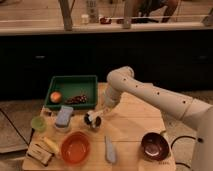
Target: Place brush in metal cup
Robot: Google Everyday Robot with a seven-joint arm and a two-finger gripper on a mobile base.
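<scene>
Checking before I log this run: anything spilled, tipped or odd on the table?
Nothing stands out. The end effector is right at the metal cup near the table's middle. The orange bowl and dark red bowl sit upright, no spill visible. A long grey object lies flat between them.
</scene>
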